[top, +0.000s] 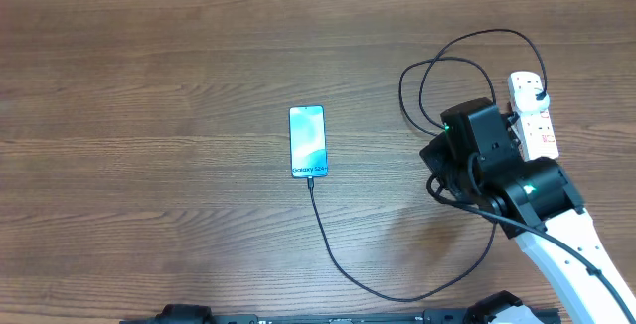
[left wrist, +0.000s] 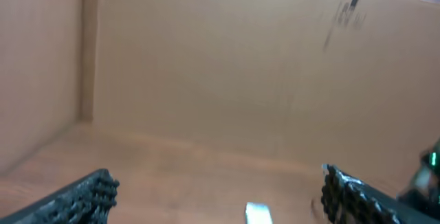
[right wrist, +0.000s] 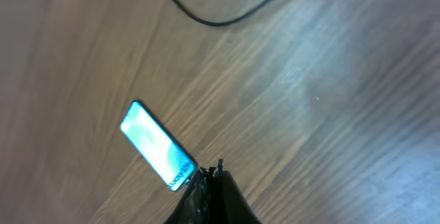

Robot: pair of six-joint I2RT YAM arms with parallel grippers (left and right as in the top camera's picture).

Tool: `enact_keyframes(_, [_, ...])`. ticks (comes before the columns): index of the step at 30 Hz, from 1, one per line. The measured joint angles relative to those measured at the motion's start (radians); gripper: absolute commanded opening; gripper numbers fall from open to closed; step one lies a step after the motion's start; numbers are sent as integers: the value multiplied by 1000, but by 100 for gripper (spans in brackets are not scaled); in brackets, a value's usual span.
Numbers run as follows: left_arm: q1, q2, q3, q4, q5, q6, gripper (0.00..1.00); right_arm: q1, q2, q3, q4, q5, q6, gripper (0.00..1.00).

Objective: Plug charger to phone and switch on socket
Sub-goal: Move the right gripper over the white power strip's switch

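Note:
The phone (top: 307, 141) lies flat mid-table, its blue-teal screen lit. The charger (top: 343, 264), a thin black cable, meets the phone's near end, sweeps right under my right arm (top: 497, 170) and loops up to a white plug (top: 538, 92) seated in the socket (top: 537, 130), a white strip at the right edge. In the right wrist view my right gripper (right wrist: 213, 172) is shut with nothing in it, and its tips are just beside the phone's (right wrist: 156, 146) text end in the picture. My left gripper (left wrist: 216, 193) is open and empty, looking at a cardboard wall.
Cable loops (top: 437, 81) lie left of the socket, close to my right wrist. A cardboard wall (left wrist: 227, 73) stands beyond the table's far edge. Both arm bases (top: 184, 314) sit at the table's front edge.

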Motion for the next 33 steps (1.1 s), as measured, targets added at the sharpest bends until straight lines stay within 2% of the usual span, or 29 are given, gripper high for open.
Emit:
enact_keyframes(5, [0,-95,-5,-250,0,0,100,-63,8,0,-45,-6,21,4])
enact_keyframes(11, [5,-170,-10,-263,0,0,100,-208,14,0,-106,-31,19,4])
enact_keyframes(23, [14,-231,-13,-263,0,2,100,-494,72,0,-121,-56,-98,4])
enact_keyframes(33, [15,-255,-14,-265,0,2,100,-550,124,0,-107,-57,-132,4])
